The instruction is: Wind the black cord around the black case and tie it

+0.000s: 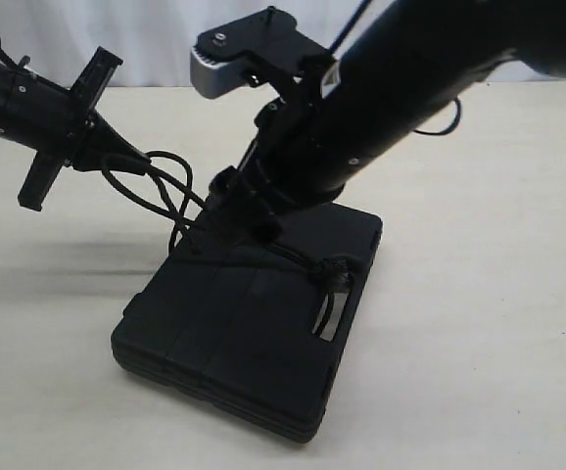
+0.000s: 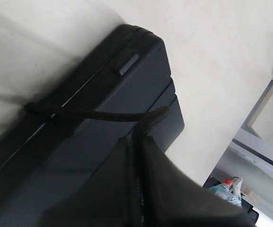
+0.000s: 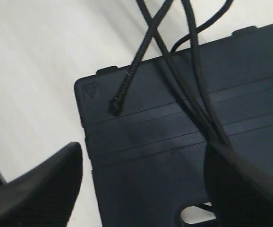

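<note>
The black case (image 1: 254,333) lies flat on the table with its slot handle toward the front right. The black cord (image 1: 293,257) runs across its lid to a tufted knot (image 1: 334,272) by the handle, and loose loops (image 1: 161,191) rise off the far left edge. My left gripper (image 1: 131,162) hangs left of the case, shut on the cord. In the left wrist view the cord (image 2: 94,114) leaves the closed fingertips (image 2: 140,137) and crosses the case (image 2: 127,90). My right gripper (image 3: 141,189) stands open over the lid (image 3: 141,161). Cord strands (image 3: 193,75) pass by one finger (image 3: 245,184), and a free cord end (image 3: 114,106) lies on the lid.
Cream table (image 1: 498,323) surrounds the case. The right arm (image 1: 410,88) reaches in from the upper right over the case's far edge. A grey latch (image 2: 129,64) shows on the case's side. Clutter (image 2: 226,189) sits beyond the table edge.
</note>
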